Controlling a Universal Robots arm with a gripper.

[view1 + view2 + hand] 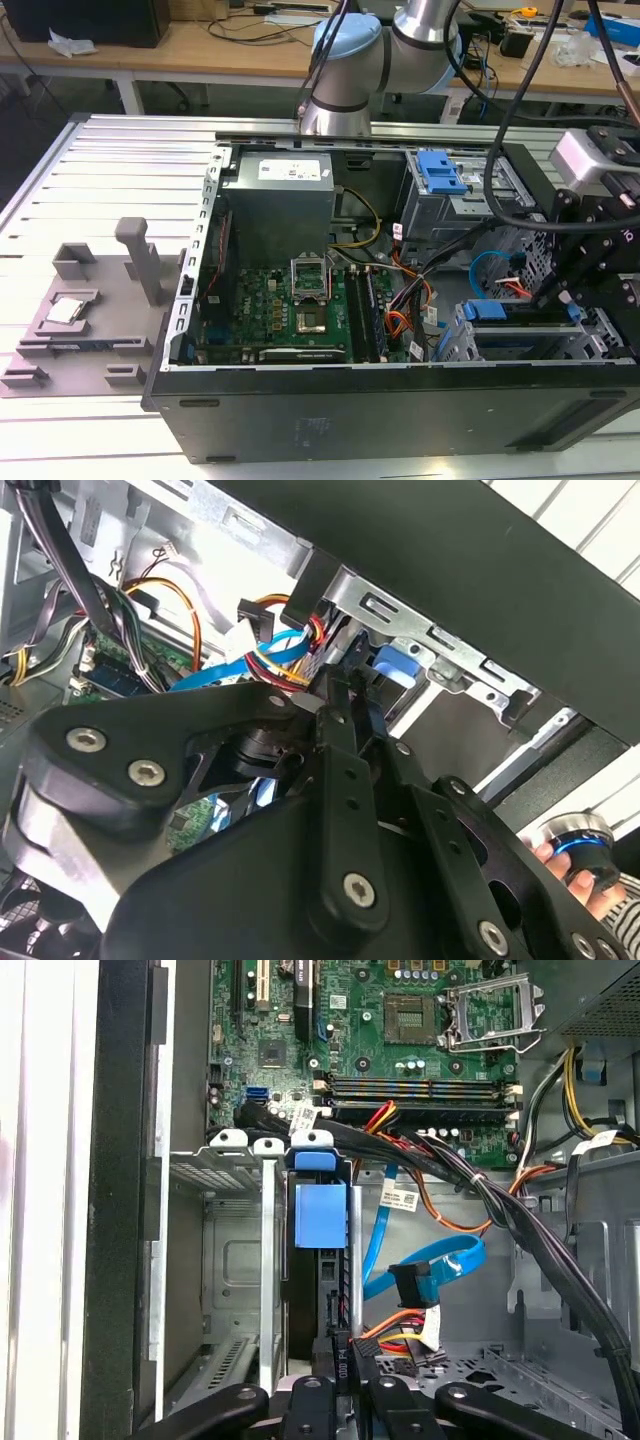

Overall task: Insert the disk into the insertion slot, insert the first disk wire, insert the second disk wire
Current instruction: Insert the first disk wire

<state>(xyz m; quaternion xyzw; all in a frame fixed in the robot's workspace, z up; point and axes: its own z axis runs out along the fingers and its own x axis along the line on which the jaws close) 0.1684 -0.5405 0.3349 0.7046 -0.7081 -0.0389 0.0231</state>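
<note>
The first step looks done. The flat silver hard drive in its bright blue plastic carrier frame sits inside the grey perforated sheet-metal drive cage, directly ahead of my pincer.

The drive stands on edge in its bay. Its long axis runs straight away from my fingertips towards the green motherboard. The blue handle end points away from me and the connector end faces me.

I judge the second step to be in hand. In the first wrist view my pincer appears closed on the black plug of the first disk wire, a bundle of red, yellow, orange and black strands. The plug is right at the drive's near end, but I cannot tell whether it is fully seated.

The third step is not done. The thin, flat, light-blue looping cable curls just beyond and to one side of my fingertips. Its black plug hangs free, apart from the drive.
</note>
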